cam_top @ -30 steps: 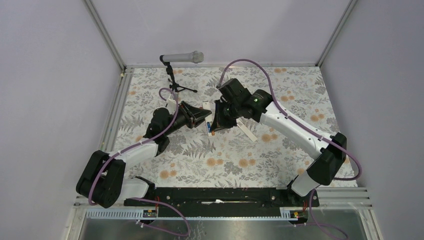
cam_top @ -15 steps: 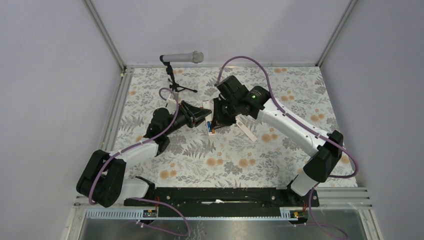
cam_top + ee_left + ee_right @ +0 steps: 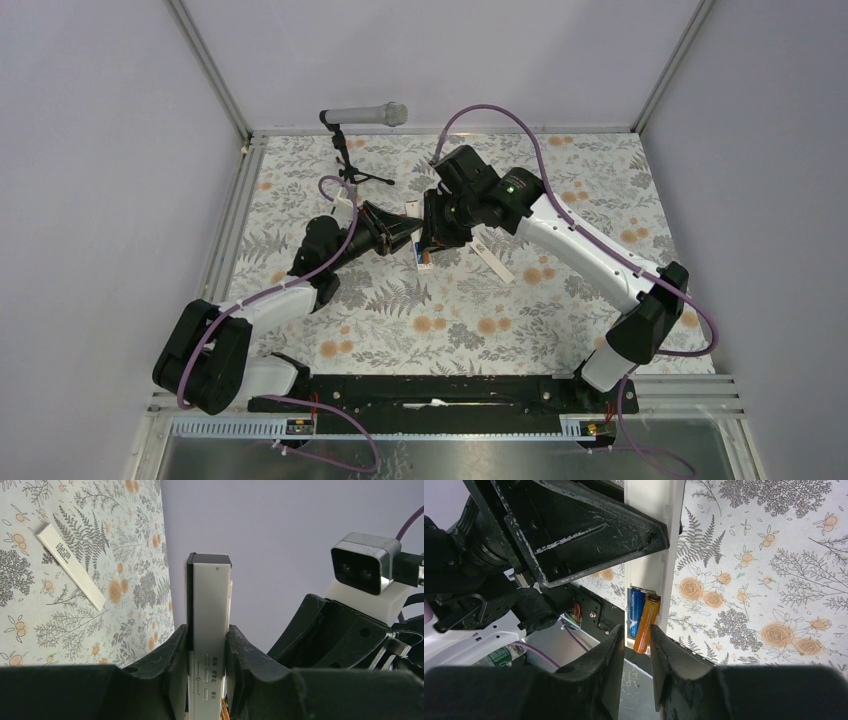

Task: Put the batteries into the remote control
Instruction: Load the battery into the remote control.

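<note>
My left gripper [image 3: 207,632] is shut on the white remote control [image 3: 209,610] and holds it above the table. In the right wrist view the remote [image 3: 649,575] shows its open battery bay. The blue battery [image 3: 636,611] lies in the bay. Beside it the orange battery [image 3: 647,622] sits tilted, its near end sticking out. My right gripper [image 3: 637,632] is open just short of that end, with nothing between its fingers. In the top view both grippers, left [image 3: 405,232] and right [image 3: 432,240], meet at the remote [image 3: 422,258]. The flat white back cover [image 3: 494,262] lies on the table.
A grey microphone [image 3: 365,116] on a black tripod [image 3: 350,165] stands at the back, left of the grippers. The back cover [image 3: 72,565] lies on the floral cloth, right of the remote. Metal rails edge the table.
My right gripper has opened, and the orange battery stays in the remote's bay. The right arm has risen slightly. The left arm holds still.
</note>
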